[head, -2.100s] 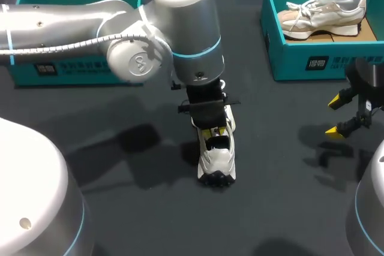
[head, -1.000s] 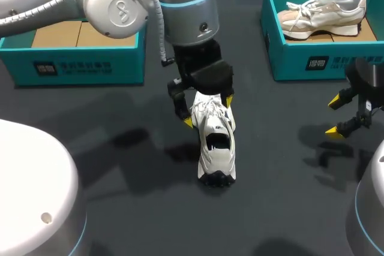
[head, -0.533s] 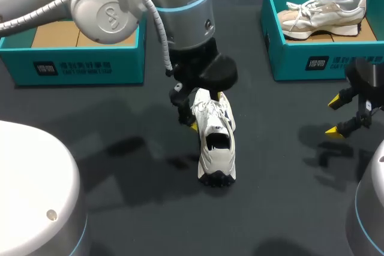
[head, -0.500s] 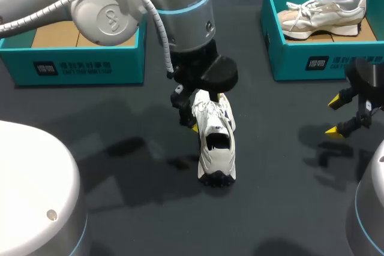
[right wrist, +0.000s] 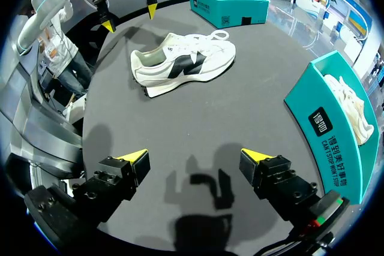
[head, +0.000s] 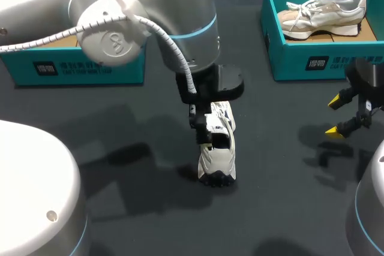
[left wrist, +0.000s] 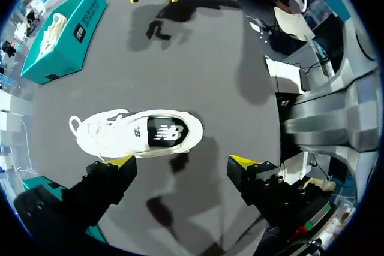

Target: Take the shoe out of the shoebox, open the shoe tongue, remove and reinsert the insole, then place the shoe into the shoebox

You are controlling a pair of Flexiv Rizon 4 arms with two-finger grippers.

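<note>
Loses the toe and laces of the white sneaker (head: pixel 217 154) under the left arm (head: pixel 174 16) in the head view, and with them the yellow tips of the left claw (left wrist: pixel 183 161). Cuts off much of the left teal shoebox (head: pixel 18 70) behind that same arm. Finds the sneaker upright on its sole on the dark counter (head: pixel 282 196), between the two boxes, long axis running far to near: toe away from the robot, open collar and dark-soled heel toward it. Shows, from the left wrist, the left claw spread wide over the counter, one fingertip (left wrist: pixel 123 161) well above the sneaker's height, touching nothing, the other well apart, nothing clamped. Shows the right claw (head: pixel 336 116) parted too, empty, near the right shoebox (head: pixel 312 64), a beige sneaker (head: pixel 324 9) lying inside.
</note>
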